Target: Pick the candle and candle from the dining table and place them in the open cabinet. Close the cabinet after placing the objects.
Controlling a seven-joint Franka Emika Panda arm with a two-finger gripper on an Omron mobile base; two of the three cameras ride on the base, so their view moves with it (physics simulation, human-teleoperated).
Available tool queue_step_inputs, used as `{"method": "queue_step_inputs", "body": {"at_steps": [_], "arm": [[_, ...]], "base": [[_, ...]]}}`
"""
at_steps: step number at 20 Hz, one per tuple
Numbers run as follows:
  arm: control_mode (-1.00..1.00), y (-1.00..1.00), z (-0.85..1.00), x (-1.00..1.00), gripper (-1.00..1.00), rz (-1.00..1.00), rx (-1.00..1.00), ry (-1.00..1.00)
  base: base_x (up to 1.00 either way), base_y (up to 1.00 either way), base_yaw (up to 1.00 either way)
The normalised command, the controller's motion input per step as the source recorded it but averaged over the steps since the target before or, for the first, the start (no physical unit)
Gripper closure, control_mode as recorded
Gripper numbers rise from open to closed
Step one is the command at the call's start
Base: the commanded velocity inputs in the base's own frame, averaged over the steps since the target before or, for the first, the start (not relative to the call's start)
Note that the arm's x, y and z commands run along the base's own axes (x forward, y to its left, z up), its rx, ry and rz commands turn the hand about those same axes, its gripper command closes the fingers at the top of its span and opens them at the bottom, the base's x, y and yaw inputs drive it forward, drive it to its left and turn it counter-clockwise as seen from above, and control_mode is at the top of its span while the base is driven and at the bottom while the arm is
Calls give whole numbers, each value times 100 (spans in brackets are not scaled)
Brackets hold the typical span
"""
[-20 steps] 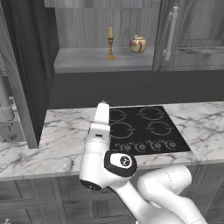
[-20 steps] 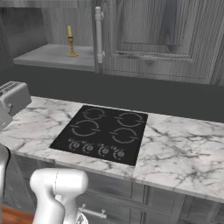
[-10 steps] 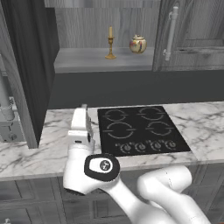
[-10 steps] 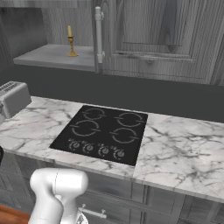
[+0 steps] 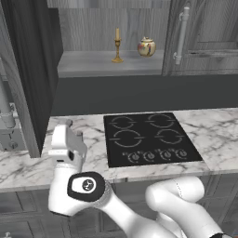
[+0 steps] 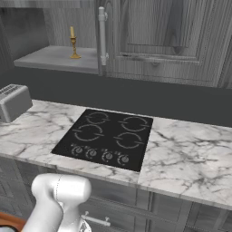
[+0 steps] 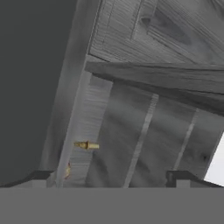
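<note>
With the taper candle standing on the shelf of the open cabinet, beside a lidded jar, the gripper hangs wide and empty; closing the cabinet door likely comes next.

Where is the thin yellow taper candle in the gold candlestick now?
The thin yellow taper candle in its gold candlestick stands upright on the grey shelf of the open dark grey cabinet, just left of the round cream-and-gold lidded jar, above the black cooktop.
</note>
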Motion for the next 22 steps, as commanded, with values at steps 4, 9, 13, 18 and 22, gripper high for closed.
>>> {"method": "queue_step_inputs", "body": {"at_steps": [4,9,13,18,22], "arm": [[-100,30,-35,0,-100,-3,-9,-1],[-100,35,-12,-2,-100,-6,-11,-3],[-100,47,2,-11,-100,-12,-14,-7],[-100,47,4,-16,-100,-9,-12,-5],[-100,0,0,0,-100,0,0,0]], "base": [[0,0,0],[0,0,0],[0,0,0],[0,0,0],[0,0,0]]}}
